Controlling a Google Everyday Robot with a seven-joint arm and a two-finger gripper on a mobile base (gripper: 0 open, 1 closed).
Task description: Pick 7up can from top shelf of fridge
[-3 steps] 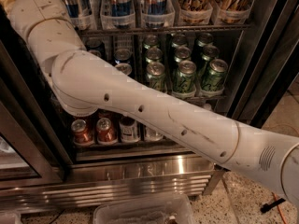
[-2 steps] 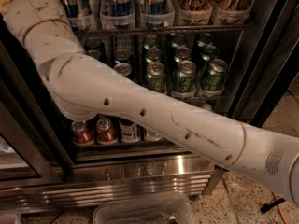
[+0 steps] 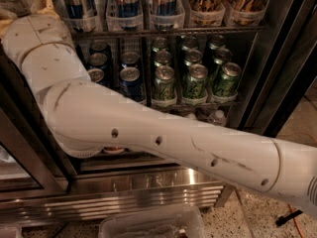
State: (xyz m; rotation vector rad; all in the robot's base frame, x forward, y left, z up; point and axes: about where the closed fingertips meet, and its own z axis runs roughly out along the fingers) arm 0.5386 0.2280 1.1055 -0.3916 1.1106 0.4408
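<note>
Arm (image 3: 148, 138) doubles back at the elbow; hand (image 3: 22, 1) at top-left corner, state cannot be told.

Speckled floor (image 3: 237, 217) carries a clear plastic bin (image 3: 130, 223); gripper partly in view.

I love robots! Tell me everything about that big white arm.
The arm is thick, white and smooth like plastic, scuffed, with small round holes. It comes in from the right, bends at a rounded elbow low on the left, then rises in front of the fridge. Its gripper is partly in view at the top left.
</note>
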